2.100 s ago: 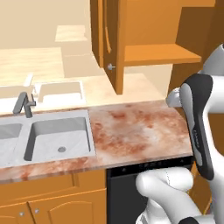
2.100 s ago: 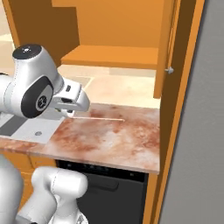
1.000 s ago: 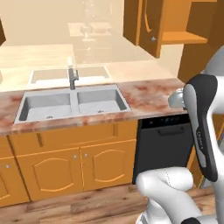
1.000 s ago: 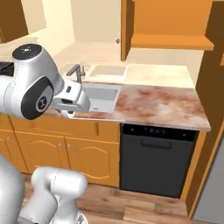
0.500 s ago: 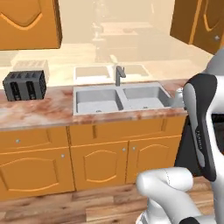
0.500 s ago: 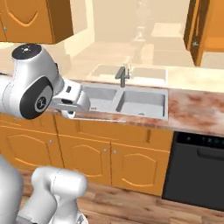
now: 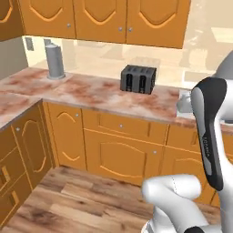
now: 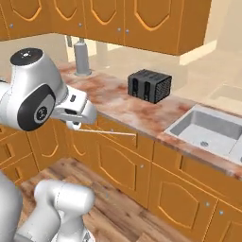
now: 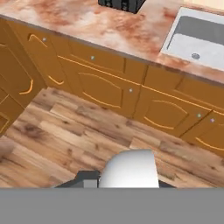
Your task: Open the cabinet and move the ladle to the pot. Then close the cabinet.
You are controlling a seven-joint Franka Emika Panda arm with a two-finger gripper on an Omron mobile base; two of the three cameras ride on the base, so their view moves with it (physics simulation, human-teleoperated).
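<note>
Ladle (image 8: 101,132): thin silver handle jutting sideways from the gripper (image 8: 74,124), above the wood floor (image 8: 123,217), before the base cupboards
Gripper: jaws nearly closed, clamped on the ladle's bowl end
Counter (image 8: 118,106): mottled reddish stone
Toaster (image 8: 149,85): black, on counter
Sink (image 8: 208,130): steel, beside toaster
Canister (image 8: 81,57): grey, upright, far corner

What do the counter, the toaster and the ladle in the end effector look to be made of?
Counter: polished stone, likely granite, judging by its mottled red-brown pattern. Toaster: dark matte metal or plastic, hard to tell. Ladle: thin pale-grey handle, probably metal, sticking out of the end effector.
</note>
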